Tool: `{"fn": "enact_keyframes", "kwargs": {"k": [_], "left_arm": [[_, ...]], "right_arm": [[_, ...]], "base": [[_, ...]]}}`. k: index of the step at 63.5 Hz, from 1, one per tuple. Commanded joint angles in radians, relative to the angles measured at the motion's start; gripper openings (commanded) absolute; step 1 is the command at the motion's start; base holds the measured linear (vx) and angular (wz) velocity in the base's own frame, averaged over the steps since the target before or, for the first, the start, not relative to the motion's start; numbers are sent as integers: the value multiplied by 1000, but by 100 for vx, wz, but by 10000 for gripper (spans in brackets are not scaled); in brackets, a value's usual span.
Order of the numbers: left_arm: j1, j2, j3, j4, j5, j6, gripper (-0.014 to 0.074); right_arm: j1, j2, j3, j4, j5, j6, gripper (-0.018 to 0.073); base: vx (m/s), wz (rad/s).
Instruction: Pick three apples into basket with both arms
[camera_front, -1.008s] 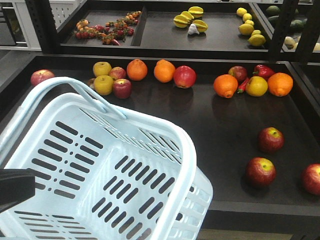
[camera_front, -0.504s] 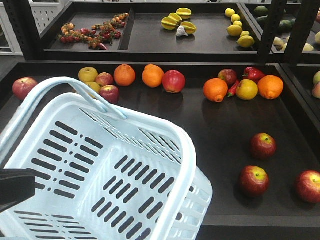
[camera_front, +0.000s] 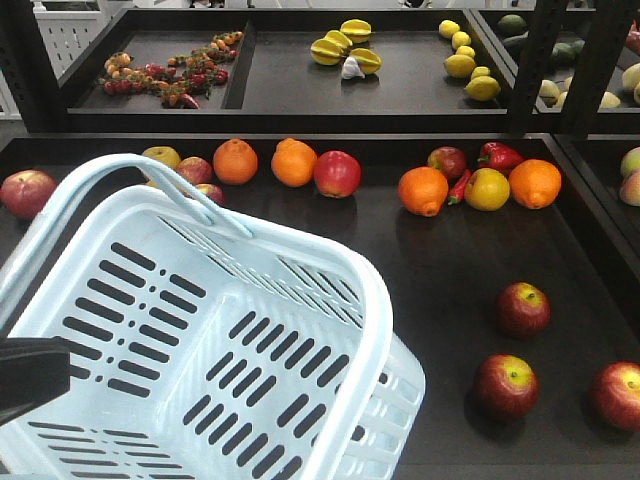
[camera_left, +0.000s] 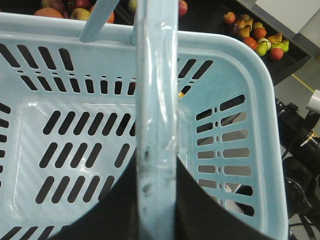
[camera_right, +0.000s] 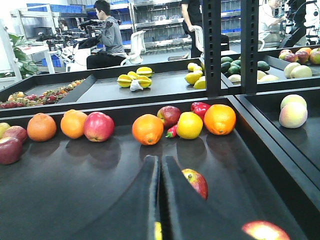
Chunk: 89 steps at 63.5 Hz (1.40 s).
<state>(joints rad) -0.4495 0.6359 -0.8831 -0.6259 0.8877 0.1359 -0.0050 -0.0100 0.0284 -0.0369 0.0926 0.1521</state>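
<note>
The pale blue basket (camera_front: 200, 330) fills the lower left of the front view, tilted and empty. In the left wrist view my left gripper (camera_left: 157, 200) is shut on a hoop handle (camera_left: 156, 100) of the basket (camera_left: 75, 140). Three dark red apples lie on the black shelf to the right: one (camera_front: 522, 308) farther back, one (camera_front: 505, 385) nearer, one (camera_front: 618, 393) at the right edge. My right gripper (camera_right: 160, 167) is shut with nothing in it, low over the shelf. An apple (camera_right: 199, 182) shows just behind its right finger, another (camera_right: 262, 231) at the lower right.
Oranges (camera_front: 423, 190), a red pepper (camera_front: 500, 155), yellow fruit and other apples (camera_front: 337, 173) line the back of the black shelf (camera_front: 400, 260). A raised shelf (camera_front: 300, 85) behind holds starfruit and lemons. Black posts (camera_front: 535, 60) stand at the right. People work in the background.
The shelf and its fruit have slid down and a little left in the front view. The basket keeps the same spot in the picture.
</note>
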Motion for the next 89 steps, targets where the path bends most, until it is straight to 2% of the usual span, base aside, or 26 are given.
{"fn": "enact_keyframes", "kwargs": {"k": [1, 89], "left_arm": [[-6, -3, -27, -53, -80, -5, -8], [-6, -3, -27, -53, -80, -5, -8]], "right_arm": [[-5, -11, 4, -8, -69, -3, -5], [-5, -11, 4, -8, -69, -3, -5]], "base": [[8, -3], [6, 0]]}}
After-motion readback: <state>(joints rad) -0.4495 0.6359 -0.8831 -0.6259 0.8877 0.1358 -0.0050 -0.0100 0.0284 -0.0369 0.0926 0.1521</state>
